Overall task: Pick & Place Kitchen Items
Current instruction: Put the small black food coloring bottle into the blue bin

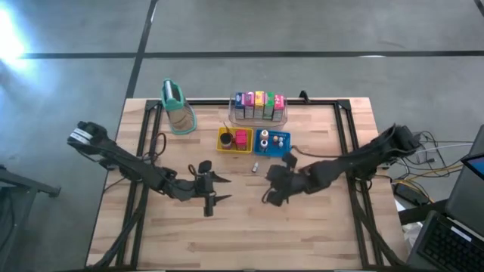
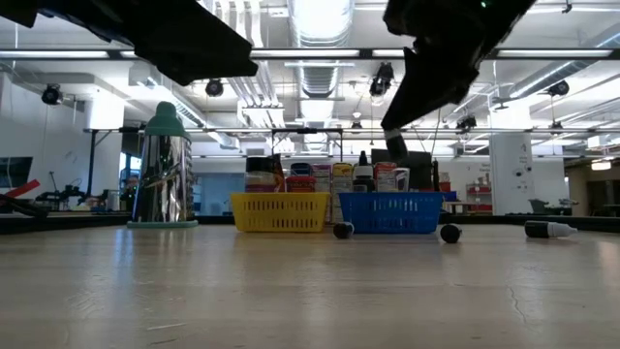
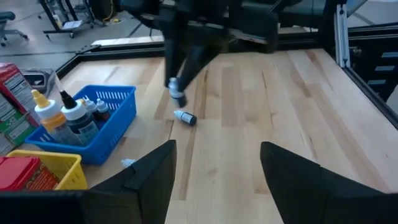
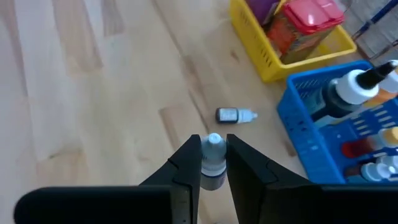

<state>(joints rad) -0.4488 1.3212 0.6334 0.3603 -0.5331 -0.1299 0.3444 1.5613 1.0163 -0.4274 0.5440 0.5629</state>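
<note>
Bright, even overhead light; ceiling strip lights (image 2: 320, 15) flare in the low view, window glare whitens the floor (image 1: 15, 34), and the near bench (image 2: 291, 301) is soft.

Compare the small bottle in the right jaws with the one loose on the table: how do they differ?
The held bottle is upright, clamped in the right gripper above the wood; the loose bottle lies on its side on the table, untouched, near the blue basket. Both are small, dark-bodied, with pale tips.

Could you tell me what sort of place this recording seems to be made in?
Probably a robotics lab or workshop: the low view shows exposed ceiling ducts and strip lights, and a laptop with loose cables sits beside the wooden table.
</note>
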